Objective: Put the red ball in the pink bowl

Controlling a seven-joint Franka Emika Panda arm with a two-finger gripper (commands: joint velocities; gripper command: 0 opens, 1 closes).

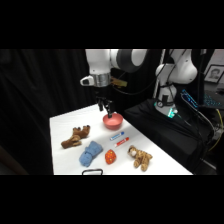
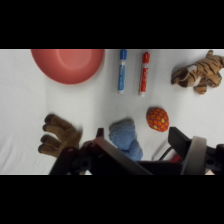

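Closest to the side camera is some dark little object (image 1: 92, 172) right at the table's front edge, can't tell what it is. Using the pink bowl (image 1: 113, 120) as the landmark: one bowl, sitting toward the back of the white table (image 1: 62, 127), with the gripper (image 1: 106, 107) hanging just above its rim; the gripper is open. One red ball (image 1: 110, 157), well apart from the bowl, down toward the front edge, lying loose on the table. Just beside the ball, on the side away from the arm's base, is one blue plush (image 1: 90, 153). Two brown plush toys: a darker one (image 1: 76, 136) out to the side of the bowl, and a striped tiger-looking one (image 1: 139, 157) near the front, past the ball. Two markers, one blue (image 1: 117, 135) and one red (image 1: 122, 141), lie side by side between bowl and ball. Behind it all is black curtain (image 1: 35, 90), and there's dark equipment with a teal light (image 1: 172, 113) by the arm's base.
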